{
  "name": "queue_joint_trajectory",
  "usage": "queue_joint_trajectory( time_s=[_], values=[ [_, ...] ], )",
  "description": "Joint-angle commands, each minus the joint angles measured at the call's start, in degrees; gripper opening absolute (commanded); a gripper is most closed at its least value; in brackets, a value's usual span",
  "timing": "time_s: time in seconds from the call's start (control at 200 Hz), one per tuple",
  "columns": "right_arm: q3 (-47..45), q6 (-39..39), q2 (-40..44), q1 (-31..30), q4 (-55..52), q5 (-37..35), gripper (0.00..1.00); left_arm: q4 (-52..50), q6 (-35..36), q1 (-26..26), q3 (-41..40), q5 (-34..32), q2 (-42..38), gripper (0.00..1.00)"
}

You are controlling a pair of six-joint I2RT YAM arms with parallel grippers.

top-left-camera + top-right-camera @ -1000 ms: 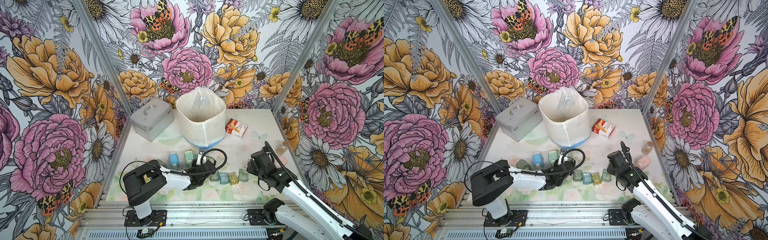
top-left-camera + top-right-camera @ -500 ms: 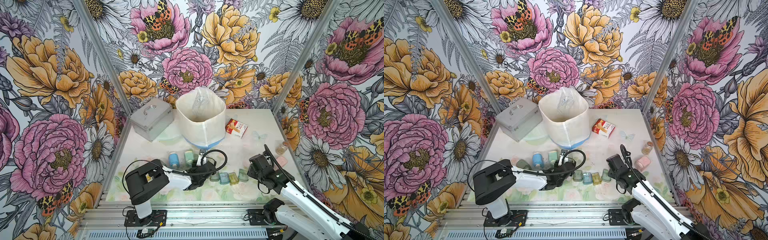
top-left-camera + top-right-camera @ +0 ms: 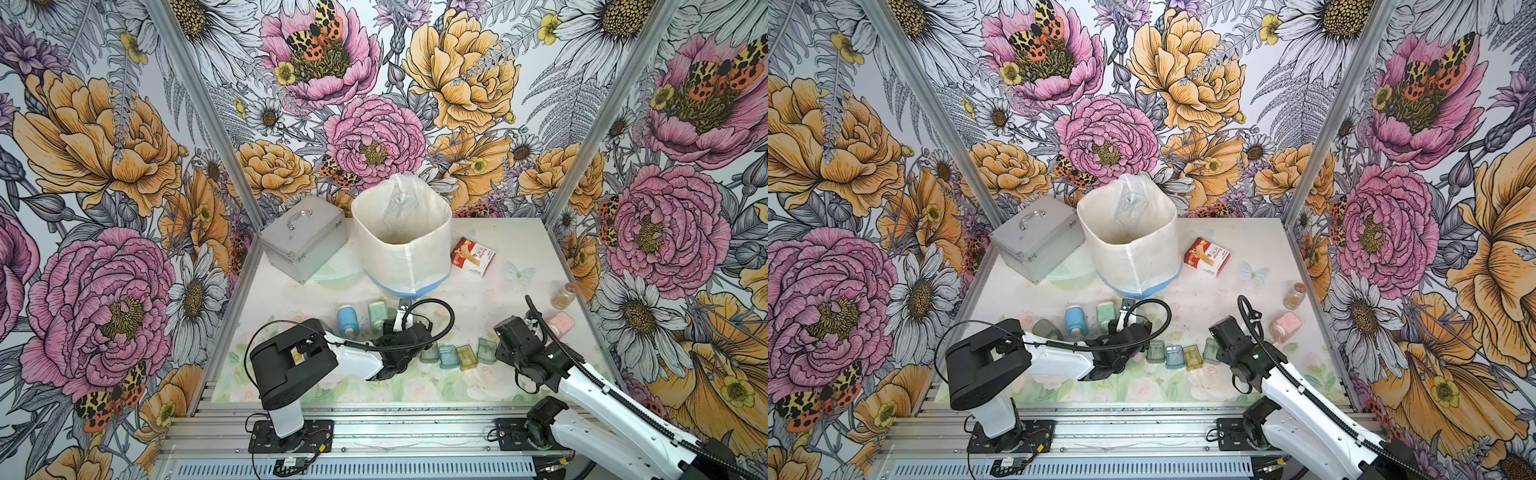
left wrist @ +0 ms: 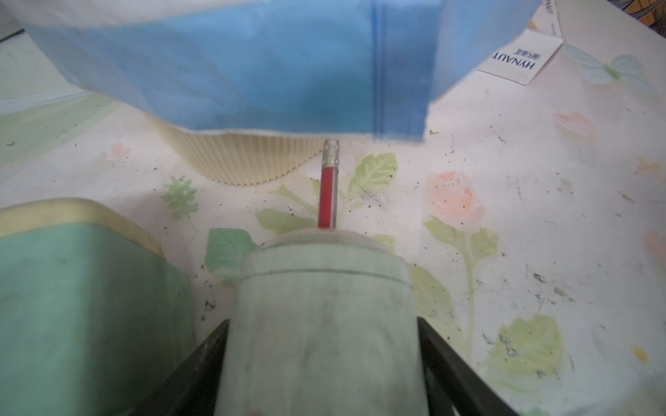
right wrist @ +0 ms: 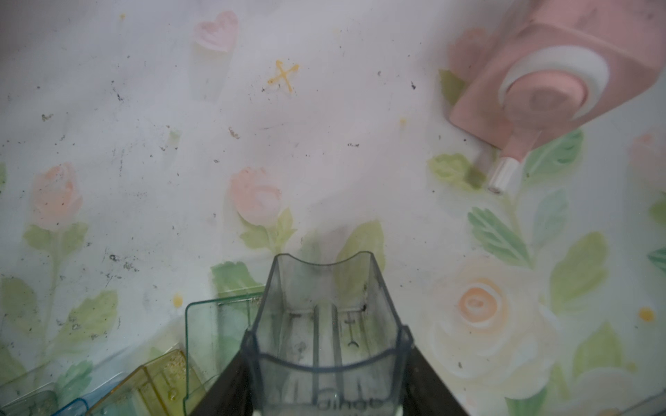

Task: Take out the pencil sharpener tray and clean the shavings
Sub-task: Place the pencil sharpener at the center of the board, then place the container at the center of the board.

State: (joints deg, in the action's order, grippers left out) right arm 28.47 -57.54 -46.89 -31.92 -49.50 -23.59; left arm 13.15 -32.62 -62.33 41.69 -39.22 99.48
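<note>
While clamped in the right claw point(image 5: 328, 333), shows faint dark smears inside: a clear, smoke-tinted plastic pencil sharpener tray point(image 5: 326, 288), held in front of and to the right of the white bag-lined bin point(image 3: 401, 245). Cannot tell whether touching the floral tabletop point(image 3: 478, 291). Just beside it, on the side nearer the bin's front, a row of small clear trays point(image 3: 457, 355): grey-green, blue, yellow, green. Tiny dark and brownish shavings point(image 5: 115, 257) strewn over the tabletop across the stretch in front of the bin.

Straight in front of the bin, the left claw point(image 4: 322, 322): black fingers point(image 4: 201, 360) flanking a pale green cylindrical pencil sharpener point(image 4: 324, 288), close on both sides — cannot tell whether pressing it or standing just clear. Poking from that sharpener toward the bin, a red pencil with a metal ferrule point(image 4: 328, 187), ferrule pointing at the bin's blue lower band. Hard beside, a mint-green boxy sharpener point(image 4: 72, 306). Farther to the right of the bin — a pink sharpener point(image 3: 559, 324).
</note>
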Motion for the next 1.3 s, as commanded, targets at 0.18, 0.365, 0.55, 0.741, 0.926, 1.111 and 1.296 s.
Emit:
queue_joint_trajectory(
  time_s=[0.18, 0.365, 0.55, 0.741, 0.926, 1.111, 1.296],
  values=[
    [-2.1, -5.0, -0.9, -3.7, -0.1, -5.4, 0.27, 1.4, 2.1, -1.2, 0.0, -2.4, -4.3, 0.99],
    [-2.7, -5.8, 0.1, -4.6, -0.1, -5.9, 0.28, 1.4, 2.8, -1.3, -0.8, -2.9, -7.4, 0.99],
    [-3.4, -5.7, 1.4, -5.3, 0.6, -5.9, 0.37, 1.4, 4.5, -1.5, -1.3, -3.0, -11.9, 0.99],
    [-3.9, -5.7, 1.6, -5.7, 1.7, -5.8, 0.41, 1.4, 6.6, -1.7, -1.7, -3.1, -15.2, 0.99],
    [-3.5, -5.0, 0.4, -5.9, 2.2, -4.7, 0.52, 1.4, 7.1, -1.8, -2.6, -3.0, -17.8, 0.99],
    [-3.1, -5.0, -0.1, -6.0, 2.4, -3.9, 0.60, 1.4, 8.5, -1.8, -3.2, -2.9, -19.6, 0.99],
    [-2.3, -5.0, -1.5, -6.1, 2.3, -1.8, 0.68, 1.4, 9.2, -1.8, -3.6, -2.6, -20.9, 0.99]
  ],
)
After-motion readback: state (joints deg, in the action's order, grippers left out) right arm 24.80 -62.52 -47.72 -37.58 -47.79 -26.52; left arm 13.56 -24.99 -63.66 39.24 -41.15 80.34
